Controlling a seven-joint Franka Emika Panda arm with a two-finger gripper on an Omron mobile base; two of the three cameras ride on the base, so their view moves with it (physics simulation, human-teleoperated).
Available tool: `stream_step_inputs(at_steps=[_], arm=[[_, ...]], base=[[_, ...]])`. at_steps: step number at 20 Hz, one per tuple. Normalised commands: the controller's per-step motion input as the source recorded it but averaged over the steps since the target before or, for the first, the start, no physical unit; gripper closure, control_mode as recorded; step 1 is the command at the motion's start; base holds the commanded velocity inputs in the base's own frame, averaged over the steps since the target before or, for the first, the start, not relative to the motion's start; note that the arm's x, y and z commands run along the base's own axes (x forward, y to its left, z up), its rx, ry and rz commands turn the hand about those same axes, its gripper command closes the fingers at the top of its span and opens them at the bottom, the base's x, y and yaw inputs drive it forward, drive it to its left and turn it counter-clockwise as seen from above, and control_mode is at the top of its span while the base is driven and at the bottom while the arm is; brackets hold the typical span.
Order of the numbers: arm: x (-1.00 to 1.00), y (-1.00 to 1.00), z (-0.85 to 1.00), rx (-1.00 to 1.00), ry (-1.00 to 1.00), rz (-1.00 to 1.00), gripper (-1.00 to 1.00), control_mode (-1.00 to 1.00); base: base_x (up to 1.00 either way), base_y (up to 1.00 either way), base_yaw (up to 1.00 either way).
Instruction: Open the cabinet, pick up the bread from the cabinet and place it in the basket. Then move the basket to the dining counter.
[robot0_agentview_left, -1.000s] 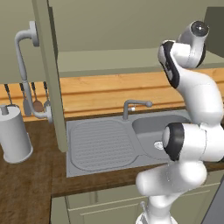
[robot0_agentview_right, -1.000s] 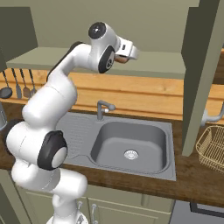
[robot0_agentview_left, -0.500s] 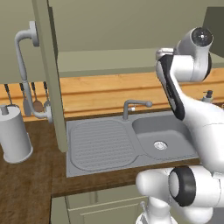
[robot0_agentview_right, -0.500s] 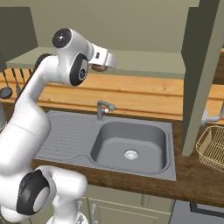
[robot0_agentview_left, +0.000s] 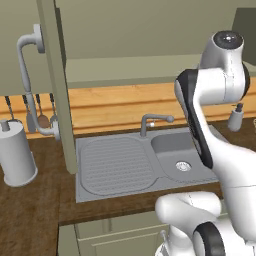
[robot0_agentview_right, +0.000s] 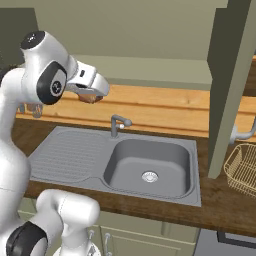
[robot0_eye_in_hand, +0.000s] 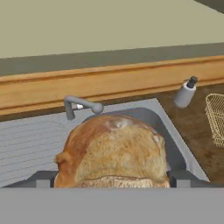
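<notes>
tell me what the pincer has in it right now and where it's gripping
The pincer holds the bread, a tan-brown bun, with a finger on each of its two opposite sides, above the sink.

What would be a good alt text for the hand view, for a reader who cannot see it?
A rounded tan-brown bread bun sits between the two dark fingertips of the gripper, above a grey metal sink with a small grey tap. A golden wire-mesh basket is on the dark wooden worktop at the right edge, beside a grey bottle.
</notes>
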Motion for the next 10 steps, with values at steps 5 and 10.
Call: stream_step_inputs(at_steps=[5, 10], arm=[[-1.00, 0.32, -0.44, 0.01, 0.26, 0.03, 1.00, -1.00], [-1.00, 0.49, -0.34, 0.00, 0.07, 0.13, 1.00, -1.00]], base=[[0.00, 0.00, 0.00], [0.00, 0.00, 0.00]])
